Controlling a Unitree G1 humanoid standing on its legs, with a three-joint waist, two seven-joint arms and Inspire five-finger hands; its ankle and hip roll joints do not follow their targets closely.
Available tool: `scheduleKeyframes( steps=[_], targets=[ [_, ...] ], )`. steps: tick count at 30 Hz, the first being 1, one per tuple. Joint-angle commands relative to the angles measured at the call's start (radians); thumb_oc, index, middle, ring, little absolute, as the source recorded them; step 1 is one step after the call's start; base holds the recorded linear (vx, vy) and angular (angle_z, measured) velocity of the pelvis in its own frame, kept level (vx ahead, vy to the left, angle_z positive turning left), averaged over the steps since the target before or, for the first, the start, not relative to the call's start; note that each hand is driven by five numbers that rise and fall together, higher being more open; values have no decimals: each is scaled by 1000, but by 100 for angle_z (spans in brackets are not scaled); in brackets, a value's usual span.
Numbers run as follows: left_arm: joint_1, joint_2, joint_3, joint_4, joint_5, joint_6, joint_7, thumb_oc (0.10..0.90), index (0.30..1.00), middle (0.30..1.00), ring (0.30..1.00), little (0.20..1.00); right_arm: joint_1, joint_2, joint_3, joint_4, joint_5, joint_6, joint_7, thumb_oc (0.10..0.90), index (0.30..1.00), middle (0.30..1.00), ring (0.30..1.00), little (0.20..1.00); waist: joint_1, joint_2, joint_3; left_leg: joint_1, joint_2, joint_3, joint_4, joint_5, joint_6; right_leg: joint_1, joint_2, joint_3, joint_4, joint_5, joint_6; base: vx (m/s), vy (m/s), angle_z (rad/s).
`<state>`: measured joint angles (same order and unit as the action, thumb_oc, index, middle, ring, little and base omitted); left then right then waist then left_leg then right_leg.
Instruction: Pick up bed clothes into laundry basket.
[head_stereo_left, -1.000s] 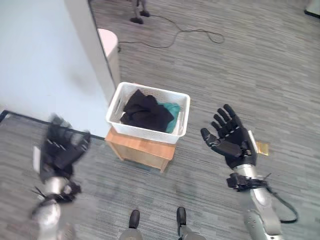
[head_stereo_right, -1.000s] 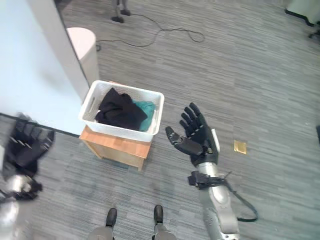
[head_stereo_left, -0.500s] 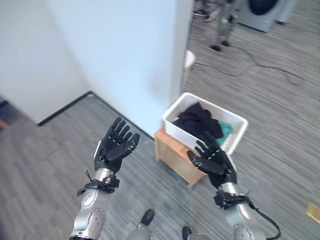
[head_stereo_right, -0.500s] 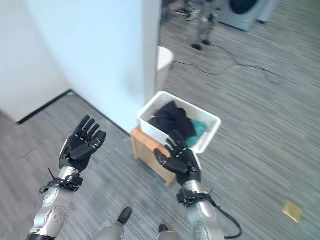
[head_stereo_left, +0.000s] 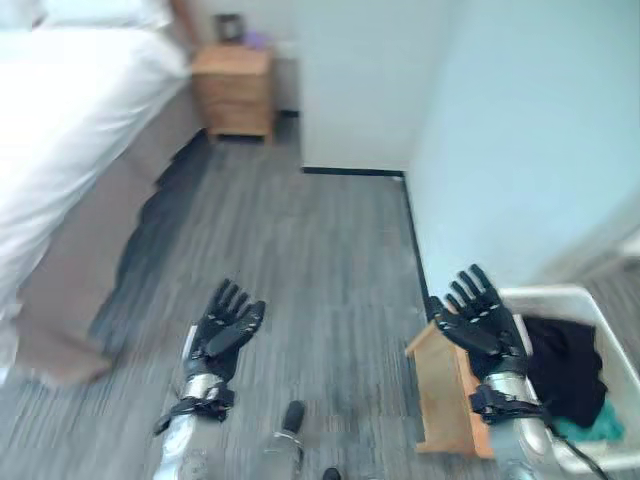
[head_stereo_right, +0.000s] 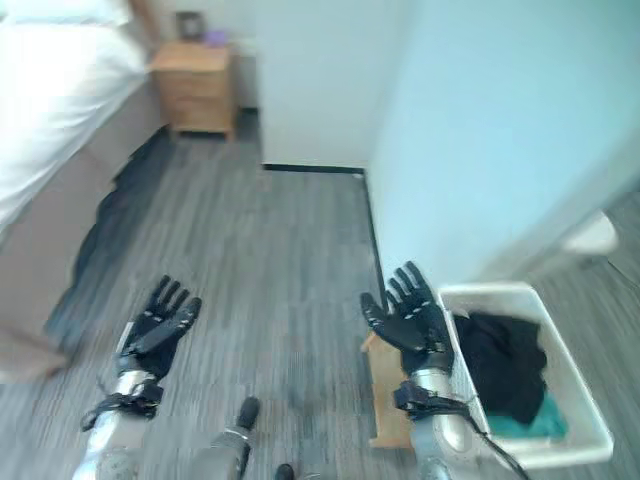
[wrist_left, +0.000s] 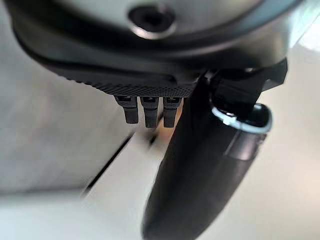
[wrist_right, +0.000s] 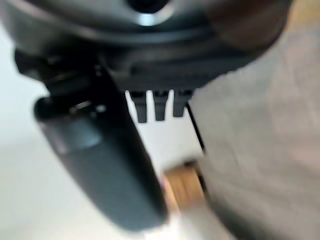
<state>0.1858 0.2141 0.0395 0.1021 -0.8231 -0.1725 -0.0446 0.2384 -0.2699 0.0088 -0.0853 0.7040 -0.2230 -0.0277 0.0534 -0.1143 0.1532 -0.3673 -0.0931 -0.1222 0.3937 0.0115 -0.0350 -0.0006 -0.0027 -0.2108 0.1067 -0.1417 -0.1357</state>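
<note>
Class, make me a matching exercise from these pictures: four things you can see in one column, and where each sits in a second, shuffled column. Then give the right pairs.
Things:
1. laundry basket
2. bed
3. nightstand
4. left hand

Places:
A. far end of the room, by the wall
B. on a wooden stand at the robot's right
C. along the left side of the room
D. raised open over the bare floor

Pairs: 1-B, 2-C, 3-A, 4-D
</note>
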Motion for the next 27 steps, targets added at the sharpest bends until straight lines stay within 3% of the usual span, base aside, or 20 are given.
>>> scheduleKeyframes(
  steps=[1,2,3,4,6,7,8,9,10,12,13,14,16,17,20,22,27],
  targets=[
    [-15,26,2,-177,5,-85,-14,800,900,900,900,900,-54,-11,-49,-8,24,-62,42,800,900,900,900,900,16,46,-11,230,194,67,-169,-62,-48,-24,-92,-38,-6,-45,164,-116,133,296],
    [-18,22,-6,-170,-4,-79,-8,800,900,900,900,900,-40,-2,-52,1,28,-60,45,800,900,900,900,900,-2,63,-24,233,235,184,-230,-39,-46,-4,-116,-132,-7,-47,172,-98,211,331],
    [-8,25,-14,-177,10,-67,-13,800,900,900,900,900,-30,-1,-40,12,32,-48,46,800,900,900,900,900,2,84,-27,253,226,207,-277,-36,-48,8,-129,-170,-14,-35,176,-97,250,365],
    [9,30,-14,-194,30,-64,-15,800,900,900,900,900,-22,-3,-24,18,21,-37,60,800,900,900,900,900,13,98,-26,263,209,189,-308,-35,-52,18,-141,-199,-15,-35,178,-76,286,298],
    [54,36,4,-222,64,-65,-8,800,900,900,900,900,-17,-16,-7,22,-30,-10,82,800,900,900,900,900,38,121,-29,271,136,82,-323,-58,-27,2,-198,-223,60,-15,190,-24,234,177],
    [55,36,5,-223,65,-64,-7,800,900,900,900,900,-17,-16,-7,23,-30,-10,82,800,900,900,900,900,34,120,-29,269,133,79,-321,-59,-25,0,-202,-226,65,-18,192,35,201,120],
    [58,36,14,-224,55,-61,-5,800,900,900,900,900,-15,-13,-8,21,-38,-4,83,800,900,900,900,900,38,129,-26,269,109,53,-317,-60,-12,-5,-238,-222,123,-11,195,27,196,150],
    [59,40,19,-219,51,-63,-1,800,900,900,900,900,-15,-8,-6,18,-46,-1,87,800,900,900,900,900,32,138,-20,272,76,1,-303,-67,2,-19,-257,-163,174,-5,197,12,247,187],
    [54,56,22,-206,53,-69,4,800,900,900,900,900,-20,-2,1,12,-51,-2,92,800,900,900,900,900,14,144,-17,272,49,-50,-297,-66,10,-42,-238,-56,192,13,208,-9,183,189],
    [52,83,17,-181,87,-71,3,800,900,900,900,900,-15,6,-2,9,-58,8,95,800,900,900,900,900,-33,145,-19,292,10,-121,-302,-70,24,-69,-141,229,186,21,237,33,142,179],
    [57,92,22,-182,111,-74,2,800,900,900,900,900,-9,6,-12,6,-64,9,98,800,900,900,900,900,-39,149,-25,299,-1,-150,-312,-64,28,-75,-97,341,168,27,249,101,125,142],
    [73,95,31,-186,139,-78,0,800,900,900,900,900,-9,1,-15,8,-74,10,101,800,900,900,900,900,-36,150,-31,306,-7,-171,-319,-62,31,-78,-78,393,143,37,254,80,77,123],
    [87,98,35,-182,169,-75,6,800,900,900,900,900,-15,-5,-13,41,-77,17,99,800,900,900,900,900,-37,148,-36,316,-15,-192,-325,-61,39,-105,-38,418,88,43,247,83,9,65],
    [86,105,33,-150,216,-81,42,800,900,900,900,900,-15,-23,-11,79,-139,3,72,800,900,900,900,900,-30,130,-34,316,-23,-196,-316,-67,45,-122,-28,403,55,56,236,14,-41,44],
    [117,81,27,-157,235,-44,22,800,900,900,900,900,1,-26,-8,73,-114,47,91,800,900,900,900,900,-28,122,-38,306,-43,-225,-287,-69,42,-72,-29,402,18,46,241,-1,-51,73],
    [140,29,24,-150,218,-58,58,800,900,900,900,900,-12,-21,6,73,-88,46,87,800,900,900,900,900,-12,107,-70,323,-26,-213,-333,-62,45,-33,-24,412,-66,76,235,83,-65,-6],
    [153,40,8,-156,255,-40,52,800,900,900,900,900,-2,-23,0,68,-108,55,79,800,900,900,900,900,-4,96,-97,343,-5,-213,-384,-39,44,-2,-28,398,-97,69,229,59,-63,-18]
  ],
)
